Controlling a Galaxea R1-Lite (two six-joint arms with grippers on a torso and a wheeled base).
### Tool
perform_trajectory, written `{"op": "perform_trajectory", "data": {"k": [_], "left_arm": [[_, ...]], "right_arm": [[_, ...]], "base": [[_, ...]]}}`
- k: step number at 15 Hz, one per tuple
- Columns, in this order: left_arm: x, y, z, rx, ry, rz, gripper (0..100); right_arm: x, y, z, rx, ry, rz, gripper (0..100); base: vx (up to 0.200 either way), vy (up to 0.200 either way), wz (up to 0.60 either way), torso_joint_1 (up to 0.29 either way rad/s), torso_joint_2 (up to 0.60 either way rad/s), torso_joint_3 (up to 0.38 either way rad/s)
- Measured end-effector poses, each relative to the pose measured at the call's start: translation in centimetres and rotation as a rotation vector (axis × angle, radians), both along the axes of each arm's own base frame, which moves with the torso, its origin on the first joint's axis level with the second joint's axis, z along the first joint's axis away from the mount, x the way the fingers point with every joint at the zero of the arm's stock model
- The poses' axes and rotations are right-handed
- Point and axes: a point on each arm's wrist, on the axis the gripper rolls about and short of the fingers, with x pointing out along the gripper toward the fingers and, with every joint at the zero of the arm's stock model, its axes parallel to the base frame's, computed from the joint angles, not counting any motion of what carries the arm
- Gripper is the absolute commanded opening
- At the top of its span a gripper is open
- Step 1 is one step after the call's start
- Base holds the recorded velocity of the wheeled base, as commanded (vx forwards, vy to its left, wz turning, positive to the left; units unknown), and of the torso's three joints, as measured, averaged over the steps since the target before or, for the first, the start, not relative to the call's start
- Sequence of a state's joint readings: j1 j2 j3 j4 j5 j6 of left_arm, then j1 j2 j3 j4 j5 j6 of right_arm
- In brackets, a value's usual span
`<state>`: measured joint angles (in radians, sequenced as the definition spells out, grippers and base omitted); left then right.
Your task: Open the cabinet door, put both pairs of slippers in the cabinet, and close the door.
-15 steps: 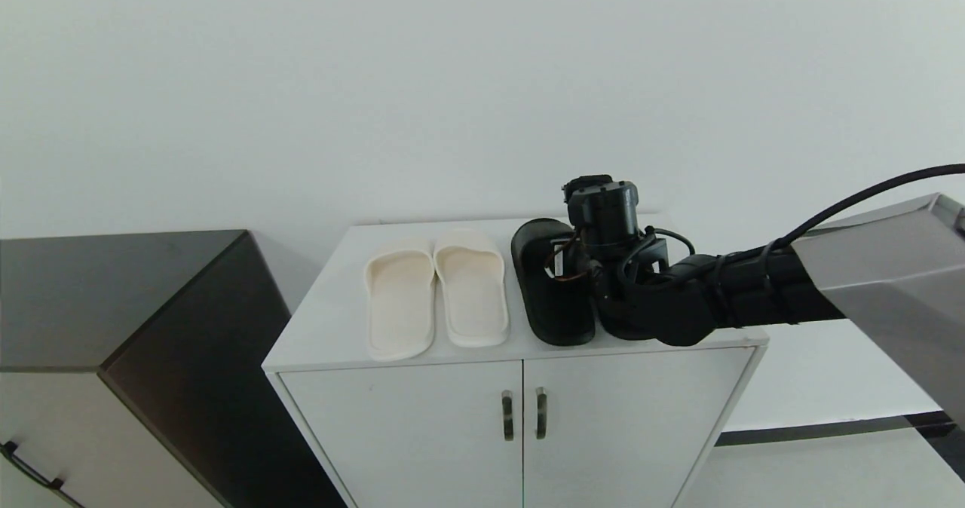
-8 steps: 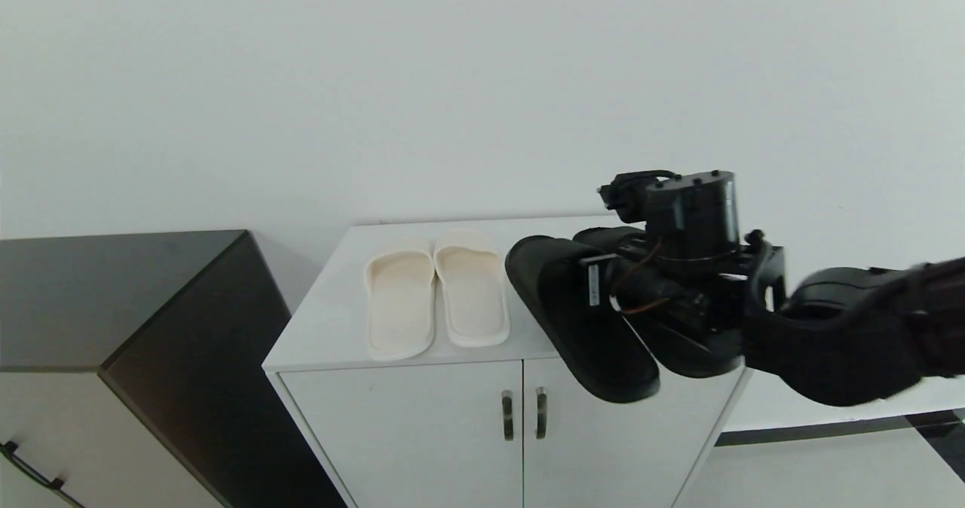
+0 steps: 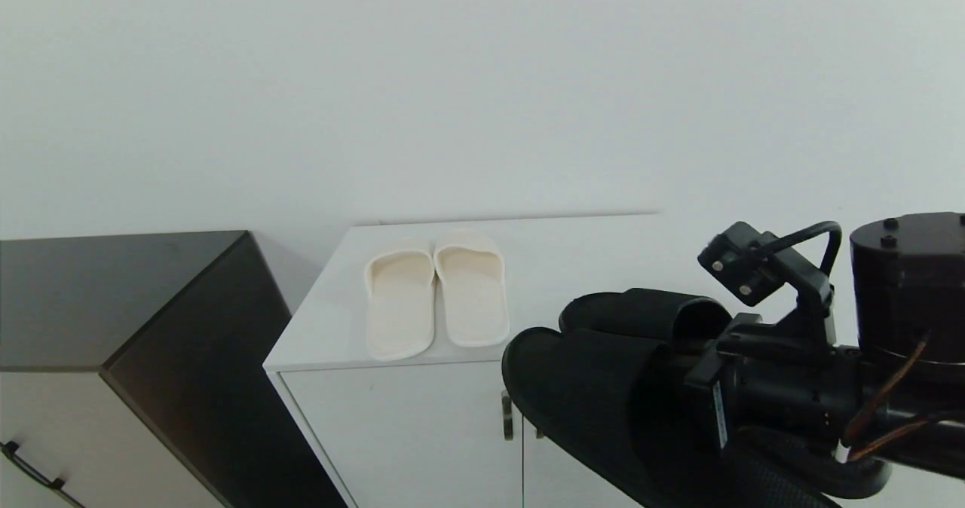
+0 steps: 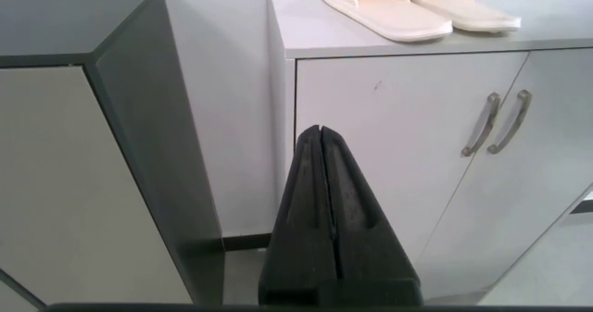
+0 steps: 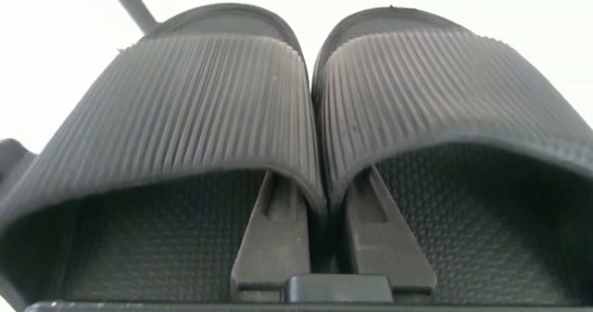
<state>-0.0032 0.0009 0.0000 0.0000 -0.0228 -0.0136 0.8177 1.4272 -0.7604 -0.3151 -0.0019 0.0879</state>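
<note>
A pair of black slippers [image 3: 603, 387] hangs in the air in front of the white cabinet's right side, near the head camera. My right gripper [image 5: 322, 201] is shut on the pair, one finger [image 5: 273, 233] inside each slipper, pinching their inner walls together. The pair of white slippers [image 3: 436, 293] lies side by side on the cabinet top [image 3: 573, 252], left of centre. Both cabinet doors [image 3: 399, 433] are closed, their handles [image 3: 507, 415] meeting at the middle. My left gripper [image 4: 322, 192] is shut on nothing, low in front of the left door [image 4: 389, 136].
A dark grey cabinet [image 3: 151, 304] stands close to the left of the white one, with a narrow gap between them. A plain white wall runs behind both. The right half of the cabinet top is bare.
My right gripper has lifted the black slippers off the cabinet top and carried them away from the wall, toward the camera. The white slippers have not moved.
</note>
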Motion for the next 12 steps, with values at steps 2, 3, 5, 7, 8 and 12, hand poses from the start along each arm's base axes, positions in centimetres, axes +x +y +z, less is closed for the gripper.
{"op": "perform_trajectory", "data": {"k": [2,3,5,7,8,12], "left_arm": [[0.0,0.0,0.0,0.0,0.0,0.0,0],[0.0,0.0,0.0,0.0,0.0,0.0,0],[0.0,0.0,0.0,0.0,0.0,0.0,0],[0.0,0.0,0.0,0.0,0.0,-0.001,0],[0.0,0.0,0.0,0.001,0.0,0.001,0],[0.0,0.0,0.0,0.001,0.0,0.001,0]], "right_arm": [[-0.8,-0.1,-0.2,-0.002,0.002,0.032,0],[-1.1,0.0,-0.3,-0.01,-0.002,0.05,0],[-1.6,0.1,-0.7,-0.023,0.003,0.071,0],[-1.9,-0.1,-1.2,-0.033,0.016,0.083,0],[-2.0,-0.2,-1.3,-0.034,0.021,0.09,0],[-2.4,-0.7,-1.6,-0.043,0.022,0.102,0]], "base": [[0.0,0.0,0.0,0.0,0.0,0.0],[-0.2,0.0,0.0,0.007,0.0,0.002],[-0.2,0.0,0.0,0.007,0.0,0.002],[-0.2,0.0,0.0,0.005,0.0,0.002],[0.0,0.0,0.0,0.0,0.0,0.0],[0.0,0.0,0.0,0.0,0.0,0.0]]}}
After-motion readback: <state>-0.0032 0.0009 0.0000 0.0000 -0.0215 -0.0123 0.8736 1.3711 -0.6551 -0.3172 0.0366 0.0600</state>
